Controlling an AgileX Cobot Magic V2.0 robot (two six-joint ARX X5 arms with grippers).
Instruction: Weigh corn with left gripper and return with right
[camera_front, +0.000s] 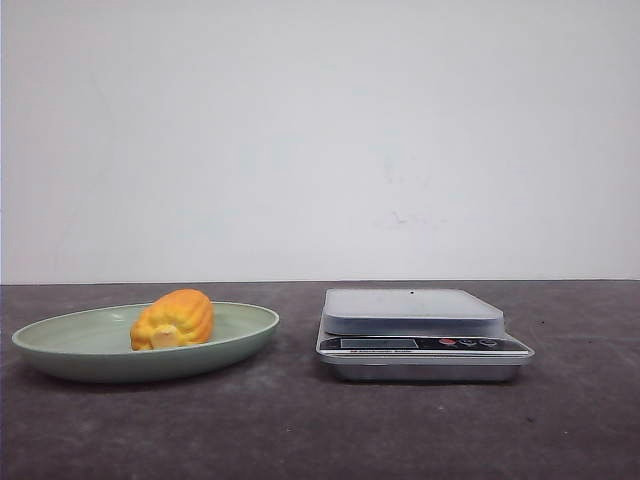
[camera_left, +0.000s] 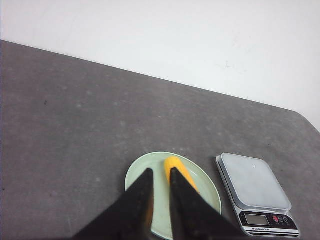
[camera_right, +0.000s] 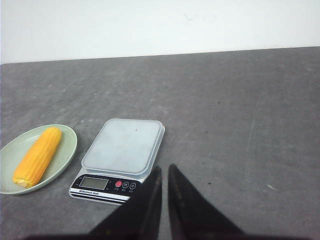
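The corn (camera_front: 173, 320) is an orange-yellow cob lying in a pale green plate (camera_front: 250, 325) on the left of the table, its pale cut end towards me. The scale (camera_front: 412, 310) stands to the right of the plate with its platform bare. In the left wrist view my left gripper (camera_left: 160, 171) hangs high above the plate (camera_left: 207, 192), slightly open and empty, with the corn (camera_left: 172, 162) partly hidden behind one finger. In the right wrist view my right gripper (camera_right: 165, 167) is shut and empty, high above the table beside the scale (camera_right: 122, 145). Neither gripper shows in the front view.
The dark grey tabletop (camera_front: 560, 420) runs back to a white wall. The right wrist view also shows the corn (camera_right: 37, 156) in the plate (camera_right: 67, 145), to the left of the scale. The scale's display and buttons (camera_right: 107, 183) face the robot.
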